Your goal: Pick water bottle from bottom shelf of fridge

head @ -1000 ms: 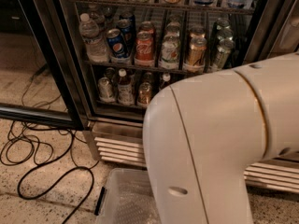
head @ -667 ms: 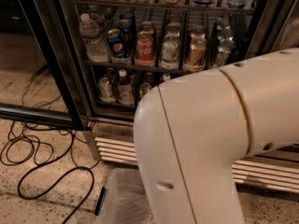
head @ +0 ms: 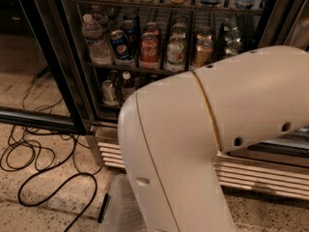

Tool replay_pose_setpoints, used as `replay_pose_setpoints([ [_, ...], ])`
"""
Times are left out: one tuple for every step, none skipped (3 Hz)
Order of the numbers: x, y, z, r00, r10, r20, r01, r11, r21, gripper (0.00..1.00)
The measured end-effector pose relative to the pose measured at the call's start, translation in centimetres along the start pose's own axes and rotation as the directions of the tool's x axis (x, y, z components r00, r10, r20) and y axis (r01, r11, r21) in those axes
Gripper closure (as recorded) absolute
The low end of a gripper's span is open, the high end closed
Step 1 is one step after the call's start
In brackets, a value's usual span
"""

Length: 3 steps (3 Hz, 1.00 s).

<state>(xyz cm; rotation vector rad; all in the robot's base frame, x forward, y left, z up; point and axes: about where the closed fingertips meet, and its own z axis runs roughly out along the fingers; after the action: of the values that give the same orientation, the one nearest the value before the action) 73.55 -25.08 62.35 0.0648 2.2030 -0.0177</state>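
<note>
Gripper is out of sight, somewhere past the big white arm [head: 193,144] that fills the front, part open, but nobody can tell if it is holding something. A water bottle [head: 110,92] stands at the left end of the fridge shelf [head: 107,107] above the bottom one, just beside a blue can. Since a second ago the arm has slid left and now hides more of the bottom shelf.
</note>
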Motion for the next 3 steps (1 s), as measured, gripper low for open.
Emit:
replay_pose_setpoints([
  [0.3,-1.1,0.4,1.0,0.0,0.002,0.0,0.9995,0.032,0.33],
  [0.8,-2.0,0.9,1.0,0.005,-0.003,-0.005,0.9986,0.053,0.34],
  [0.9,-2.5,1.6,1.0,0.022,0.001,-0.022,0.998,0.06,0.36],
])
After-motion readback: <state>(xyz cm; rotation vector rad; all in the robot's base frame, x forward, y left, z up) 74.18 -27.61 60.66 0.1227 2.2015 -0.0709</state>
